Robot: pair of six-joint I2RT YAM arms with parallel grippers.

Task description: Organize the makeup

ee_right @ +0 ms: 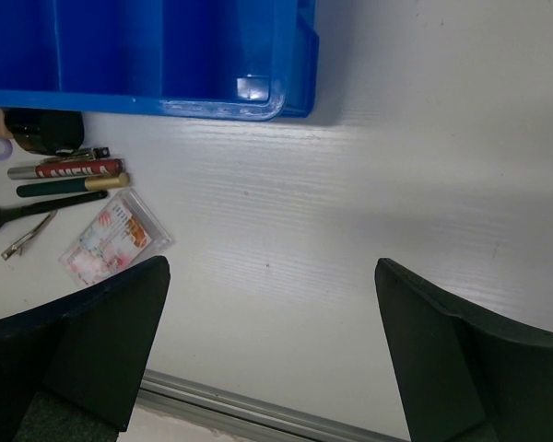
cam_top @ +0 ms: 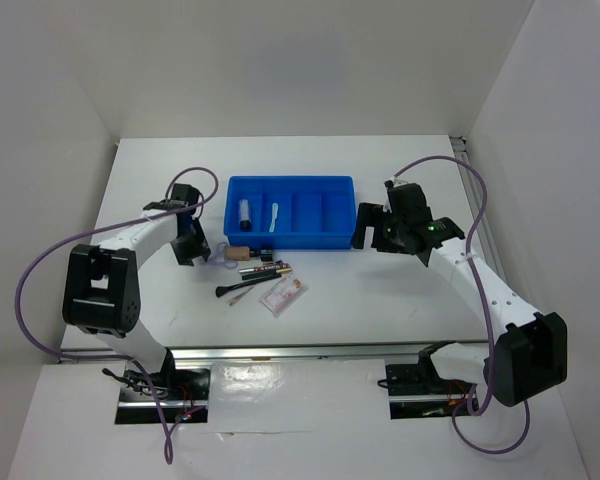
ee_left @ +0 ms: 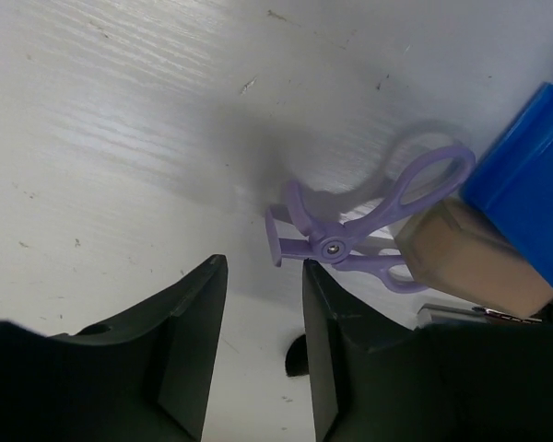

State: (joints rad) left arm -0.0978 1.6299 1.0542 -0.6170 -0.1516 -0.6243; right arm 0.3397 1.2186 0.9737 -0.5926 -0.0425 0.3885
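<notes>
Curler (ee_left: pixel 332 247) lies beside tray corner (ee_left: pixel 525 175) — left tool (ee_left: pixel 263 276) near.

Blue divided tray (cam_top: pixel 325 210), white table (cam_top: pixel 380 300)

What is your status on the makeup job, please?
Left claw open, empty, just short of lilac curler. Right claw wide open, empty. Tan stub and blue tray crowd curler.

We see a white, faintly scuffed table (cam_top: pixel 380 300) boxed in by a plain white back wall (cam_top: pixel 300 70) and side walls, evenly lit, with a metal rail (cam_top: pixel 310 352) along its near edge.
</notes>
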